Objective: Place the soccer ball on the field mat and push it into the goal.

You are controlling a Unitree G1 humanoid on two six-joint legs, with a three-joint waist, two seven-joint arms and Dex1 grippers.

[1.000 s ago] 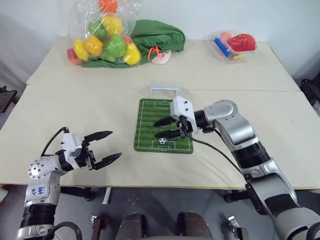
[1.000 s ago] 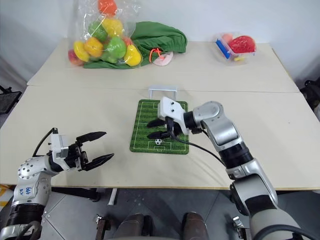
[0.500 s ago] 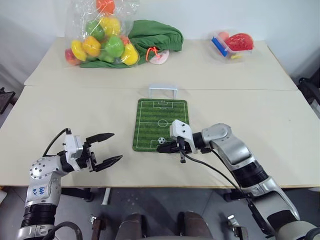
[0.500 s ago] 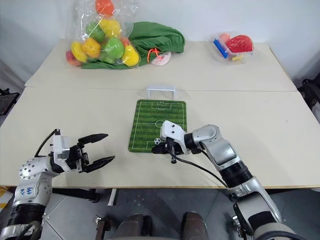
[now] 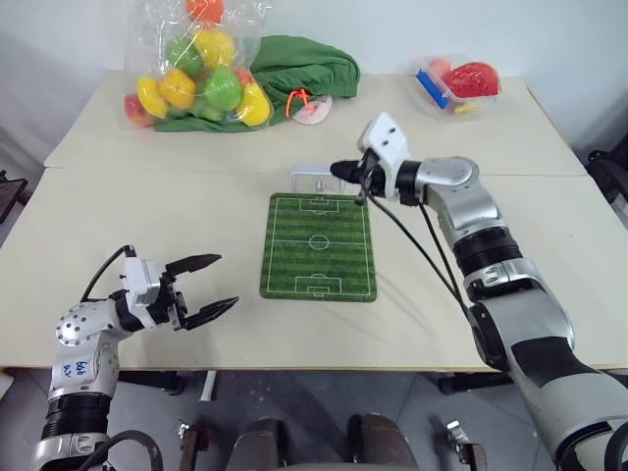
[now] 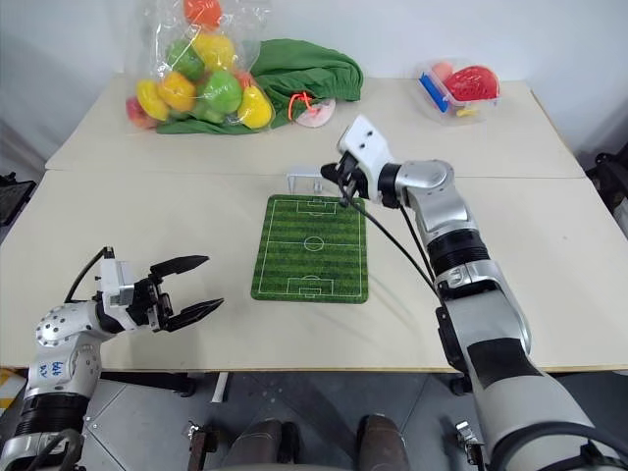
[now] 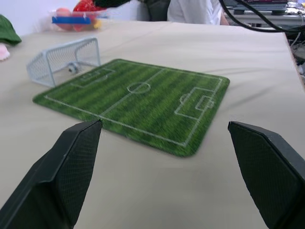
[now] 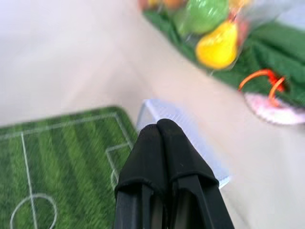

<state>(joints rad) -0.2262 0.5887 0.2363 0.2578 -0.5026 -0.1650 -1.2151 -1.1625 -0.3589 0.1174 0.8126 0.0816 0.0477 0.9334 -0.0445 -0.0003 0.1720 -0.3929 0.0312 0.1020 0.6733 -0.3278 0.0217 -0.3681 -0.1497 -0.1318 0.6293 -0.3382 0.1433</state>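
Tiny white soccer ball w/ black patches [image 7: 72, 67] sits inside white wire goal [image 7: 63, 58]; right end effector [image 5: 339, 173] shut, empty, above it; left end effector [image 5: 218, 285] wide open, empty.

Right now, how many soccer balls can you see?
1: the soccer ball sits inside the goal at the field mat's far end. Others could be hidden.

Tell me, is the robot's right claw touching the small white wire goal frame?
Apart. In the left wrist view the right claw hangs high above the small white wire goal frame, bare table between them; the tiny soccer ball sits inside.
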